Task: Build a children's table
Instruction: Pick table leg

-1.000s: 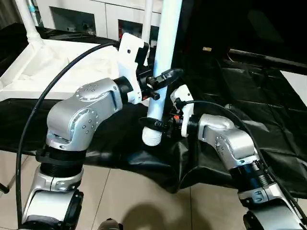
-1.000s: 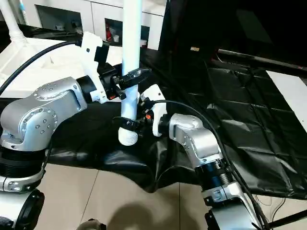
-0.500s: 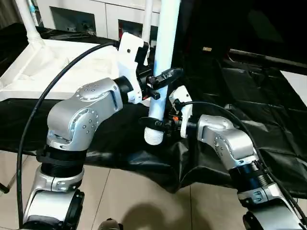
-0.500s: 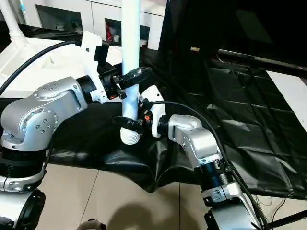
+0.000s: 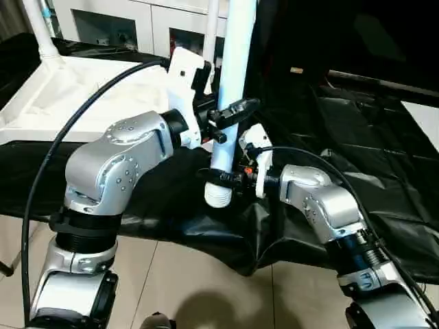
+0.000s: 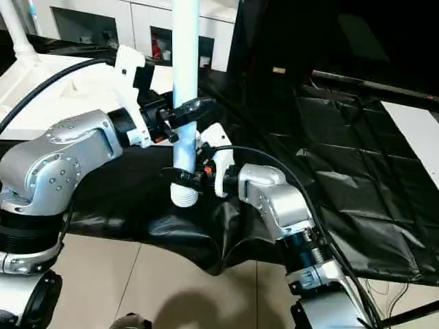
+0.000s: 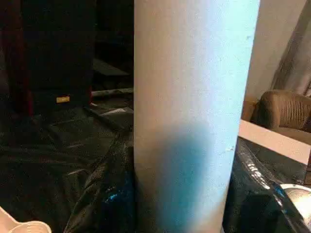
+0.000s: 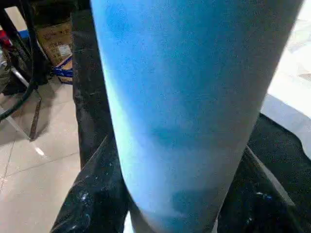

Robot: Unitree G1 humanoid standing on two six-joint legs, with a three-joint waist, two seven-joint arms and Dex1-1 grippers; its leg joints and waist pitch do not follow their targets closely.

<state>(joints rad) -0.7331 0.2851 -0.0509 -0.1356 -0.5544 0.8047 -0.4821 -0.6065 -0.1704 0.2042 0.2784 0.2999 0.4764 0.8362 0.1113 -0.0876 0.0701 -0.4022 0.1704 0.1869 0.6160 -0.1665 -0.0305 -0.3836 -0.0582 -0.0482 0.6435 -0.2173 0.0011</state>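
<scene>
Held upright over the front edge of the bench (image 5: pixel 384 171), itself draped in black sheeting (image 6: pixel 357 178): one white tube leg (image 5: pixel 232 82), ribbed lower end hanging just above the sheet's folded lip. Gripped at two heights: left gripper (image 5: pixel 230 113) with its jaws clamped round the shaft at mid-height, right gripper (image 5: pixel 223 177) lower down, jaws closed round the leg just above the ribbed end. Two silver forearms seen from the head, left one (image 5: pixel 123 154) bulky at picture left, right one (image 5: pixel 319 202) reaching in from the lower right, each trailing a black cable. Far left in the head views: the white tabletop (image 5: pixel 62 96) lying underside up on the bench, raised rim and a corner socket visible, with a second leg (image 5: pixel 40 31) already standing in that socket and a third, thinner-looking one (image 5: pixel 210 24) rising behind the held leg. Counted in all: three legs, one tabletop. Behind these, a white cabinet (image 5: pixel 137 24) with glass doors. Added by the left wrist view: the leg shaft up close (image 7: pixel 194 111), black sheeting behind it, and a brown sofa arm (image 7: pixel 282 109) beyond a pale ledge. Added by the right wrist view: the same shaft (image 8: pixel 189 107) seen lower, tiled floor (image 8: pixel 39 170) beneath and a cardboard box (image 8: pixel 51 34) under a dark frame.
</scene>
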